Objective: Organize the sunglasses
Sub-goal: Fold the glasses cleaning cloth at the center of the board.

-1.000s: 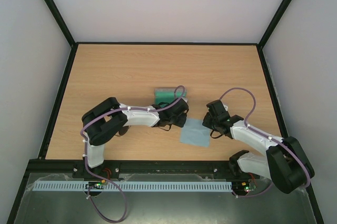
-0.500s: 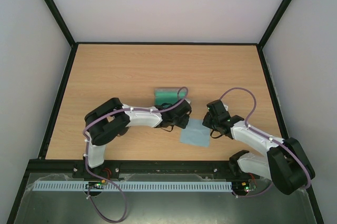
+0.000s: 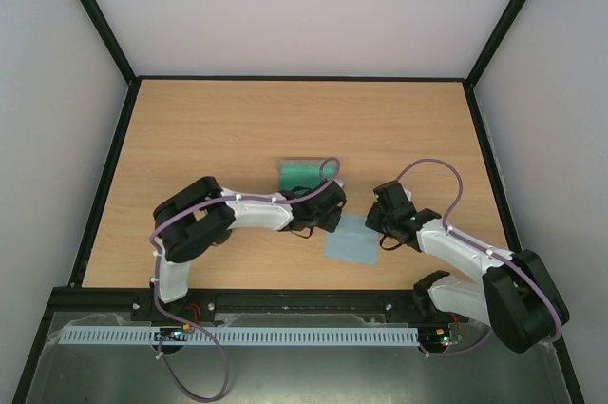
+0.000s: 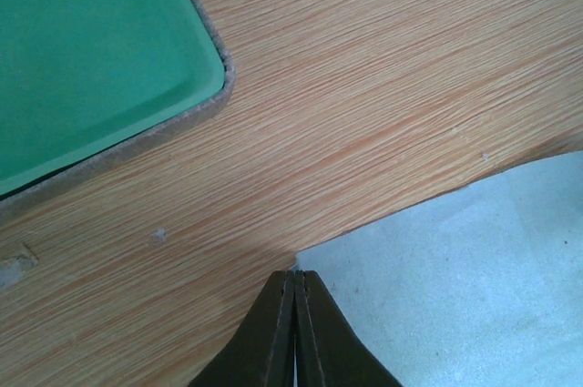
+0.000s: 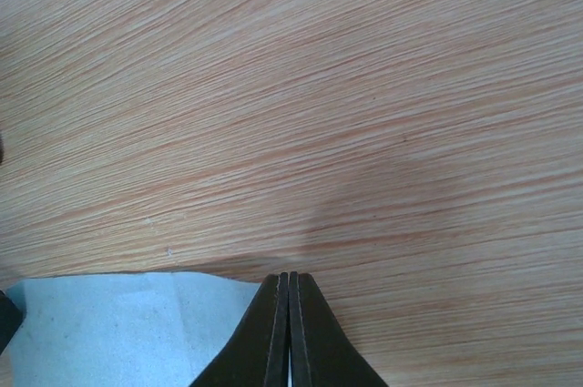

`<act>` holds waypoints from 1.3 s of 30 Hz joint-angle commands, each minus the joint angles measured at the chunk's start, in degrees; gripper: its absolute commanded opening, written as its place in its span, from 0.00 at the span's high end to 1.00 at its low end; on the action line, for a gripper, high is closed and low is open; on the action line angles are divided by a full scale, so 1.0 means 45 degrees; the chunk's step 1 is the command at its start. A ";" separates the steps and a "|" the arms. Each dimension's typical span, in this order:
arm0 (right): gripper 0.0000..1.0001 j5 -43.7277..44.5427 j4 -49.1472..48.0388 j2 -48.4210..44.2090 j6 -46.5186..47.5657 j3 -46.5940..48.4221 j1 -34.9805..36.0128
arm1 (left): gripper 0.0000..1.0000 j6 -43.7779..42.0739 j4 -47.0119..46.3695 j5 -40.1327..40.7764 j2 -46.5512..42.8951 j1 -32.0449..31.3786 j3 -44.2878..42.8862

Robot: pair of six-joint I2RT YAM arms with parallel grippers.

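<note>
L claw (image 4: 293, 274) & R claw (image 5: 289, 278) each clenched on a cloth (image 3: 350, 240) corner nr tabletop (image 3: 237, 128) near edge: lift evenly, keep taut; sunglasses unseen, prob under L arm (image 3: 256, 212).

No legible text, no labels, no brand marks, no numbers, no signs in any view

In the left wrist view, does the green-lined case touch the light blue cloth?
No, a strip of bare wooden table separates the case from the cloth.
</note>
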State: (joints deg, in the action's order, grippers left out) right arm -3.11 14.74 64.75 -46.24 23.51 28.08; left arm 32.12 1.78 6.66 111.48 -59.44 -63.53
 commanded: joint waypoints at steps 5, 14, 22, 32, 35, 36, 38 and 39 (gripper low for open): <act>0.99 -0.0438 -0.0088 0.0082 0.0387 0.0430 -0.0067 | 0.98 0.0050 0.0306 0.0521 -0.1010 0.0521 0.0853; 0.99 -0.0888 -0.0522 0.1067 0.0883 0.1473 -0.0067 | 0.97 -0.0037 -0.0043 0.0572 -0.1766 0.1109 0.1622; 0.99 -0.1142 -0.0690 0.1905 0.1239 0.2187 -0.0067 | 0.98 -0.0196 -0.0481 0.0725 -0.2449 0.1289 0.2072; 0.99 -0.1287 -0.0747 0.2542 0.1614 0.2841 -0.0065 | 0.98 -0.0360 -0.1233 0.0589 -0.3266 0.1386 0.2681; 0.99 -0.1516 -0.0685 0.2520 0.1710 0.2950 -0.0067 | 0.98 -0.0370 -0.1478 0.0379 -0.3464 0.1392 0.3009; 0.99 -0.1608 -0.0669 0.2454 0.1719 0.2927 -0.0065 | 0.98 -0.0379 -0.1557 0.0261 -0.3523 0.1390 0.3105; 0.99 -0.1731 -0.0595 0.2315 0.1754 0.2873 -0.0048 | 0.98 -0.0363 -0.1740 0.0125 -0.3641 0.1392 0.3337; 0.99 -0.1815 -0.0558 0.2232 0.1776 0.2824 -0.0048 | 0.98 -0.0360 -0.1819 0.0064 -0.3719 0.1383 0.3453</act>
State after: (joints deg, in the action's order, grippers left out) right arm -10.26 11.64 75.81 -39.44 35.33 28.08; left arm 31.07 -4.01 7.92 96.90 -53.54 -50.04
